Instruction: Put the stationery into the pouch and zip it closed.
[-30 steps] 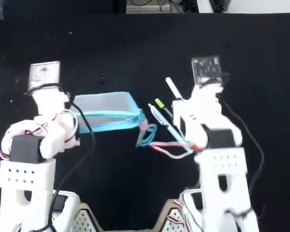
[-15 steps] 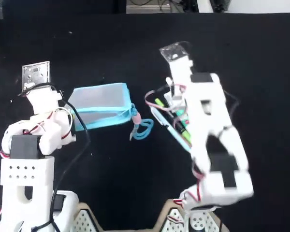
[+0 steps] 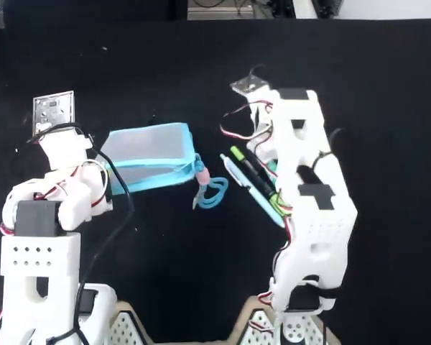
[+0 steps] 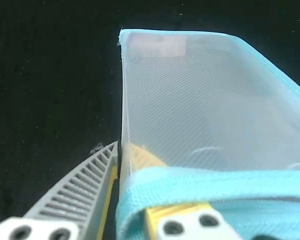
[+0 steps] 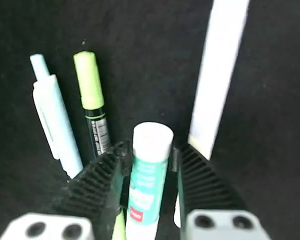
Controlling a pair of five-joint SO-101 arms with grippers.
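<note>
The left claw (image 4: 121, 150) pinches the pouch (image 4: 200, 100) at its 9 o'clock end, probably to anchor it for loading. Through the mesh the pouch looks empty. At 3 o'clock of the pouch, the right claw (image 5: 149, 150) is closing around a glue stick (image 5: 149, 175) beside a blue pen (image 5: 52, 125) and a green marker (image 5: 90, 85) on the bench (image 3: 165, 65).

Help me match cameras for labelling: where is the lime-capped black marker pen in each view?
High view: the lime-capped black marker pen lies between a pale blue pen and the right arm.
Right wrist view: the marker lies between that pen and a white-capped teal glue stick.
Left wrist view: looks at the blue-trimmed mesh pouch.
Shared landmark: the pale blue pen.
</note>
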